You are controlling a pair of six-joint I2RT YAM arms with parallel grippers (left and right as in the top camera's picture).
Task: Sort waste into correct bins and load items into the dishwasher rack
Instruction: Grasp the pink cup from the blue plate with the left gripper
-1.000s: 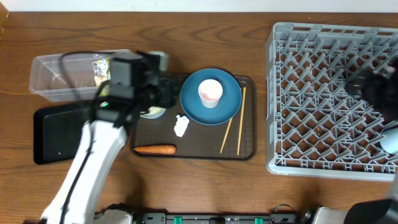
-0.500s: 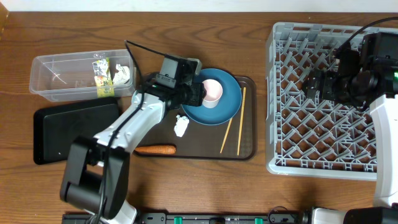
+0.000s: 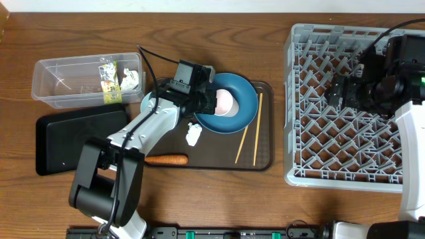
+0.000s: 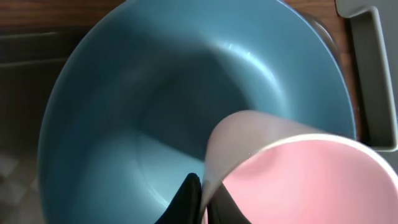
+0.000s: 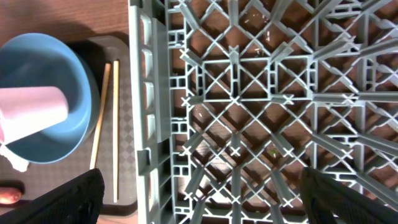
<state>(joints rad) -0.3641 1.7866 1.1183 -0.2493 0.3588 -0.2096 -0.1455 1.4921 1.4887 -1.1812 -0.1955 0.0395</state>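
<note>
My left gripper (image 3: 214, 101) is shut on the rim of the pinkish-white cup (image 3: 226, 102), which tilts on the dark-blue plate (image 3: 244, 106). In the left wrist view its fingers (image 4: 188, 198) pinch the cup (image 4: 298, 180) wall over the plate (image 4: 137, 106). My right gripper (image 3: 337, 93) is open and empty above the grey rack (image 3: 358, 143); its jaws are spread wide (image 5: 205, 199) over the rack (image 5: 249, 106). A paper scrap (image 3: 194, 135), a carrot (image 3: 165, 159) and chopsticks (image 3: 257, 127) lie on the brown tray. A light-blue bowl (image 3: 147, 105) is partly hidden by my left arm.
The clear tub (image 3: 66, 83) at the back left holds the packet (image 3: 108, 81) and a paper scrap (image 3: 131, 79). The black tray (image 3: 60, 143) lies in front of it. The brown serving tray (image 3: 265, 159) sits mid-table. The right wrist view shows the plate (image 5: 56, 68), cup (image 5: 34, 112) and chopsticks (image 5: 115, 130).
My left arm came down over the plate and closed on the cup, which now tilts. My right arm came in over the rack's left part.
</note>
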